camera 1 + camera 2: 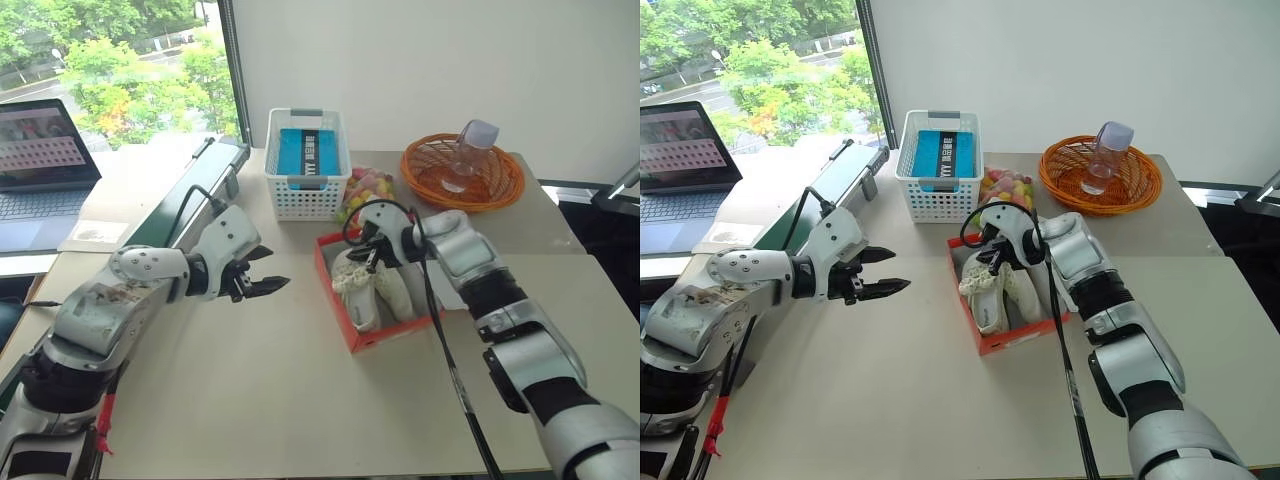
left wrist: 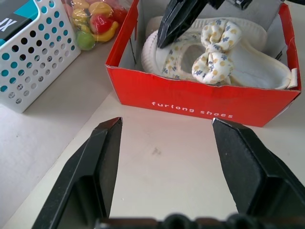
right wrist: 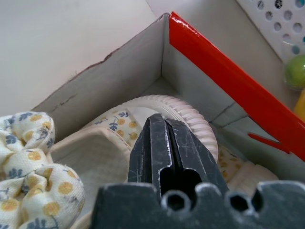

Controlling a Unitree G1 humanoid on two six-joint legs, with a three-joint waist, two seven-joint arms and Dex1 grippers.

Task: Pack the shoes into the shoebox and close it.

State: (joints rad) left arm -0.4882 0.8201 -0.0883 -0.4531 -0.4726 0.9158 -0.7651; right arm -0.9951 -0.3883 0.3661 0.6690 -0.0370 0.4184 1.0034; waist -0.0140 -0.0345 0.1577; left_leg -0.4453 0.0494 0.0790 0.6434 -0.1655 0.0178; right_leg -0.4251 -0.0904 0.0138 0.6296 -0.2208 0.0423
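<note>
Lying side by side inside the shoebox (image 1: 356,335), the shoes (image 1: 992,285) are judged light and soft, best pinched at a collar or heel. The right gripper (image 3: 164,125) is seen shut, tips pressed together over one shoe's toe. The left gripper (image 1: 262,285) is held open above the table (image 1: 250,400), well apart from the shoebox.

White lowercase lettering "furlong shoes" runs along the red outer side wall of the shoebox (image 2: 205,98); on the blue packet standing in the white lattice basket (image 2: 28,57) only a large white "X" is readable, the rest of its print too small to make out.
</note>
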